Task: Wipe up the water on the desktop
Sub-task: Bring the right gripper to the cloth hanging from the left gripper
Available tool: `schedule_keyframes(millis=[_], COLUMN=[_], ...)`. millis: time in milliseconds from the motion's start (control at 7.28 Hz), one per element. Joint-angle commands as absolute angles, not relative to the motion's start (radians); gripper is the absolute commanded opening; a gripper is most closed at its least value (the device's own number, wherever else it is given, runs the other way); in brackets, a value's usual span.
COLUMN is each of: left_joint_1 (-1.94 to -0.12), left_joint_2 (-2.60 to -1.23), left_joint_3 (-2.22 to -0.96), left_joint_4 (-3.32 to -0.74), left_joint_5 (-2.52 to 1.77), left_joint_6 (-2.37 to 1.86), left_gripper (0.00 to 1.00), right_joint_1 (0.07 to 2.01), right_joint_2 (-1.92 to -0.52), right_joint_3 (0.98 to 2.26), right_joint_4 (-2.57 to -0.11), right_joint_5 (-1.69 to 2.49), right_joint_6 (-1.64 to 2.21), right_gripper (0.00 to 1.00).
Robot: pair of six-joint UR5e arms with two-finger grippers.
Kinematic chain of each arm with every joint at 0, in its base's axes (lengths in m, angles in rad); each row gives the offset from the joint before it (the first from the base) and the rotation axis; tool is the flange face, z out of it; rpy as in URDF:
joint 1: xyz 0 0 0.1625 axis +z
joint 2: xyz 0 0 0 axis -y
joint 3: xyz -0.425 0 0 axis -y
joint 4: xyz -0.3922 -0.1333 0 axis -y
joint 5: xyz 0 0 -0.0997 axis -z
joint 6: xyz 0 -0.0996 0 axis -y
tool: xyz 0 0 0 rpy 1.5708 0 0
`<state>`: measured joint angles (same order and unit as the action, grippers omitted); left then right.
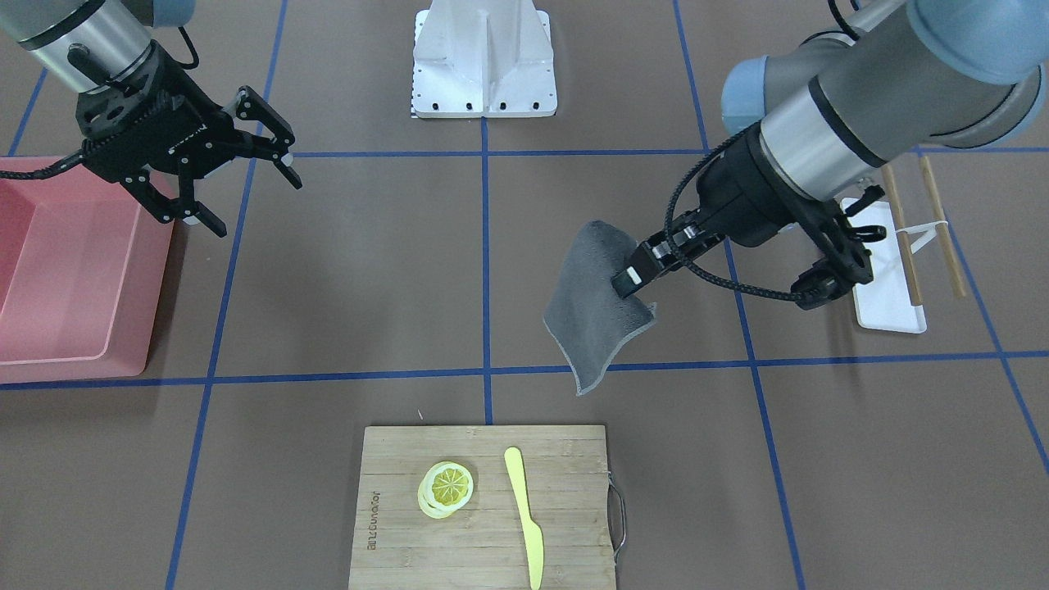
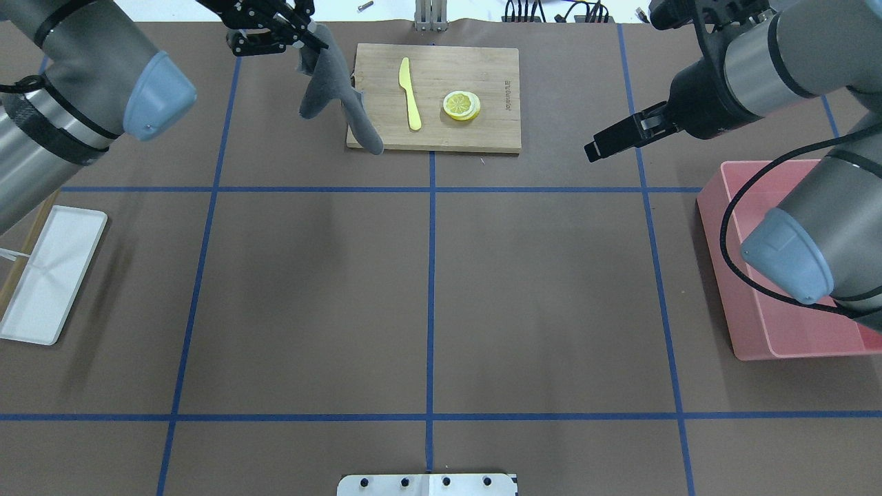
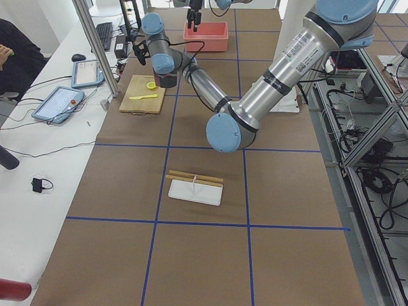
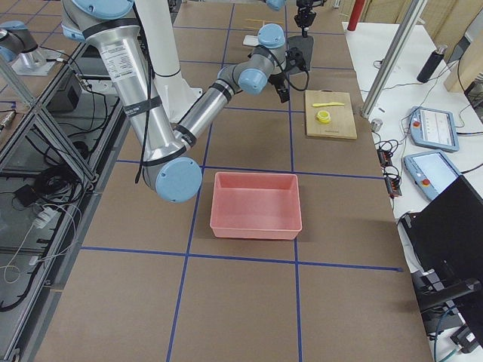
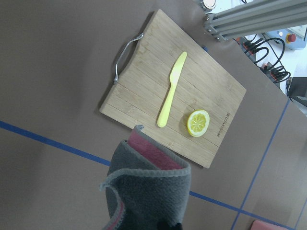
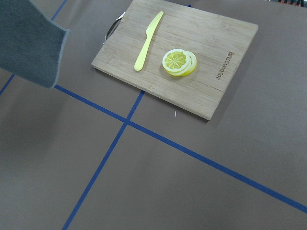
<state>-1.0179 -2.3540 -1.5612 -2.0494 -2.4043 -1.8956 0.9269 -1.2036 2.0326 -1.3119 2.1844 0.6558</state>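
Brown surface [image 1: 344, 279] with blue tape grid, lying beneath both arms, left gripper [image 1: 629, 283] clamped on grey cloth [image 1: 594, 328] hanging over it near bamboo cutting board [image 1: 483, 508], right gripper [image 1: 256, 205] fingers spread near pink bin [image 1: 74, 328].

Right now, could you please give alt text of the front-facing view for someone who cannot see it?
The left gripper holds a grey cloth hanging over the desktop. The right gripper hovers open by a pink bin; a cutting board bears lemon slices and a knife.

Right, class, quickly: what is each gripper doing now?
Left gripper: shut on the grey cloth.
Right gripper: open, holding nothing.
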Motion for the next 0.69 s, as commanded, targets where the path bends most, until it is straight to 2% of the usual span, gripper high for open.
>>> schedule_keyframes(millis=[0, 275, 549], left_joint_1=[-0.898, -0.841, -0.822], left_joint_2=[-2.399, -2.46, -2.499], left_joint_3=[-1.601, -1.6, -1.594], left_joint_4=[-2.055, -2.088, -2.08], left_joint_5=[-2.207, -2.102, -2.1], left_joint_6=[-2.123, -2.256, -2.281], left_gripper=[0.0, 0.0, 0.0], right_joint_1=[0.894, 0.812, 0.686], right_joint_2=[-1.217, -1.23, -1.218], right_joint_3=[2.042, 2.043, 2.042], right_joint_4=[-1.179, -1.056, -1.04], right_joint_5=[2.14, 2.012, 1.875], right_joint_6=[0.657, 0.652, 0.647], right_gripper=[1.0, 0.99, 0.99])
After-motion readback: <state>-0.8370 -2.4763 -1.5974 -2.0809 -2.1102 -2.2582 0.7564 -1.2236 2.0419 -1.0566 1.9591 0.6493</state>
